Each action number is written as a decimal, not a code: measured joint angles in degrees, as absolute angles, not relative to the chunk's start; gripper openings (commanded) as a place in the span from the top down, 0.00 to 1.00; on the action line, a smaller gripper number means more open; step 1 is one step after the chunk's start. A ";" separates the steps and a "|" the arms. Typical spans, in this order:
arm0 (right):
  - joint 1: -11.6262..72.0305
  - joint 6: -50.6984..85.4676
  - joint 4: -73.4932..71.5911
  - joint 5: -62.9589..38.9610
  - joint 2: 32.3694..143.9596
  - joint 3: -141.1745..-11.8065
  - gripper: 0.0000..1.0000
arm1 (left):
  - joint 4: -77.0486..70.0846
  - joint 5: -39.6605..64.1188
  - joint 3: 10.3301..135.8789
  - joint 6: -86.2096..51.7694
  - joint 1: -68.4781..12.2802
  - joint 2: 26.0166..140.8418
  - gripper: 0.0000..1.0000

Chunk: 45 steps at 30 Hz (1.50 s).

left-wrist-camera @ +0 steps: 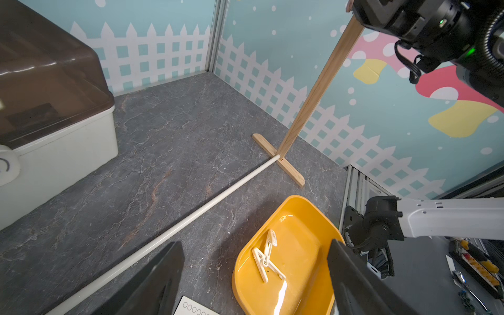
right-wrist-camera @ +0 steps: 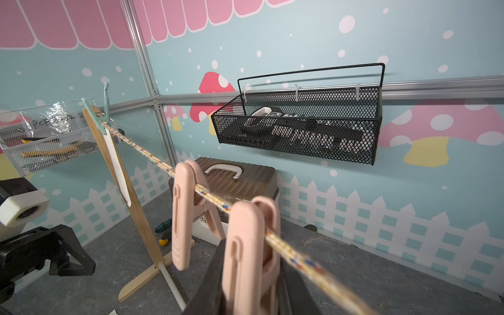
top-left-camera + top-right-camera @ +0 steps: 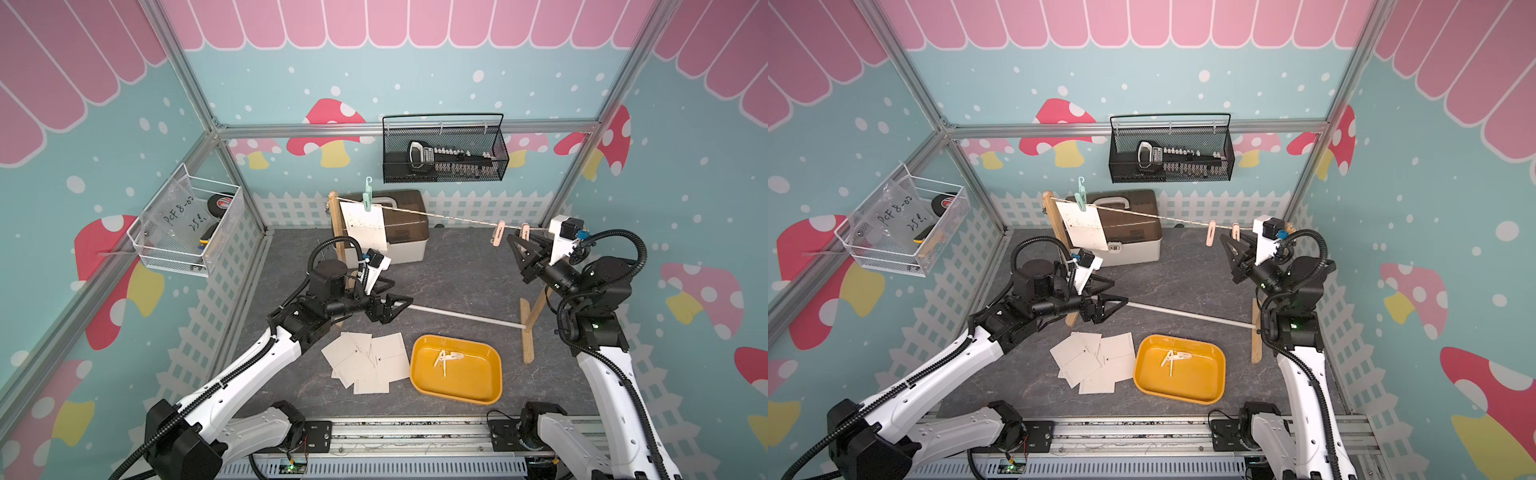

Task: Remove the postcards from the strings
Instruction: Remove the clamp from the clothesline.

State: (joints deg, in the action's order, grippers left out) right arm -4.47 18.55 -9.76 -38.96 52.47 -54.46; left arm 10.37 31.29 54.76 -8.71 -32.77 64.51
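Right wrist view: right gripper pinches pink clothespin, hanging postcard well apart.

Pinched between the dark jaws of the right gripper: the nearer pink clothespin, clipped on the twine string. Just beyond on the same string, a second pink clothespin, hanging untouched. At the far wooden post, a green clothespin pinning one postcard, seen edge-on. By the back edge of the bench, a brown-lidded storage box; on the wall above, a black mesh basket.
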 measured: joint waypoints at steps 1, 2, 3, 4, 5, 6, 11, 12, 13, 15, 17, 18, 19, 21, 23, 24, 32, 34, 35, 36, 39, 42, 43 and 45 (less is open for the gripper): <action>-4.43 18.11 -8.97 -38.61 52.77 -55.07 1.00 | 10.37 31.29 54.76 -8.71 -32.77 64.51 0.13; -4.40 17.74 -8.25 -38.37 53.15 -55.66 1.00 | 10.37 31.29 54.74 -8.69 -32.77 64.51 0.13; -4.38 17.50 -7.66 -38.09 53.60 -56.27 1.00 | 10.33 31.29 54.72 -8.71 -32.77 64.51 0.13; -4.38 17.32 -7.07 -37.93 54.08 -56.90 1.00 | 10.22 31.29 54.65 -8.69 -32.77 64.51 0.13; -4.36 17.15 -6.57 -37.71 54.74 -57.69 1.00 | 10.20 31.29 54.59 -8.71 -32.77 64.51 0.13; -4.32 17.10 -6.00 -37.50 55.51 -58.54 1.00 | 10.15 31.29 54.50 -8.71 -32.77 64.51 0.13; -3.66 17.08 -4.43 -36.84 58.57 -61.60 1.00 | 10.00 31.29 54.24 -8.71 -32.77 64.51 0.13; -3.62 17.04 -4.29 -36.77 58.78 -61.69 1.00 | 9.98 31.29 54.24 -8.71 -32.77 64.51 0.13; -3.62 16.97 -4.10 -36.71 58.87 -61.69 1.00 | 9.98 31.29 54.24 -8.69 -32.77 64.51 0.13; -3.57 16.82 -3.42 -36.56 58.98 -61.69 1.00 | 9.98 31.29 54.24 -8.69 -32.80 64.51 0.13; -3.33 16.69 -2.81 -36.42 58.98 -61.67 1.00 | 9.98 31.29 54.24 -8.58 -32.80 64.51 0.13; -3.25 16.53 -2.57 -36.42 58.96 -61.67 1.00 | 9.98 31.29 54.24 -8.54 -32.80 64.51 0.13; -3.16 16.38 -2.44 -36.45 58.96 -61.63 1.00 | 9.98 31.29 54.24 -8.51 -32.80 64.51 0.13; -2.90 15.86 -1.76 -36.47 58.94 -61.52 1.00 | 9.98 31.29 54.24 -8.51 -32.80 64.51 0.13; -2.61 15.16 -1.04 -36.56 58.92 -61.39 1.00 | 9.98 31.29 54.22 -8.51 -32.80 64.51 0.13; -2.46 14.70 -0.56 -36.69 58.87 -61.30 1.00 | 9.98 31.29 54.22 -8.51 -32.80 64.51 0.13; -1.69 13.10 3.44 -36.03 58.72 -61.14 1.00 | 9.93 31.33 53.93 -8.51 -32.80 64.49 0.13; -1.43 13.08 4.29 -35.14 58.59 -61.14 1.00 | 9.96 31.33 53.91 -8.51 -32.82 64.49 0.13; -1.34 13.10 4.82 -34.48 58.39 -61.14 1.00 | 9.96 31.33 53.89 -8.51 -32.82 64.49 0.13; -1.23 13.13 5.21 -33.98 58.19 -61.12 1.00 | 9.96 31.33 53.89 -8.51 -32.82 64.47 0.13; -1.02 13.87 5.82 -32.73 57.49 -61.12 1.00 | 9.96 31.33 53.89 -8.51 -32.82 64.34 0.13; -0.95 14.98 6.04 -32.56 56.86 -60.93 1.00 | 9.96 31.35 53.89 -8.51 -32.82 64.23 0.13; -0.75 15.11 6.07 -32.58 56.62 -60.73 1.00 | 9.96 31.35 53.89 -8.51 -32.82 64.20 0.13; -0.47 14.87 6.09 -32.67 55.64 -59.83 1.00 | 9.96 31.35 53.87 -8.51 -32.82 64.16 0.13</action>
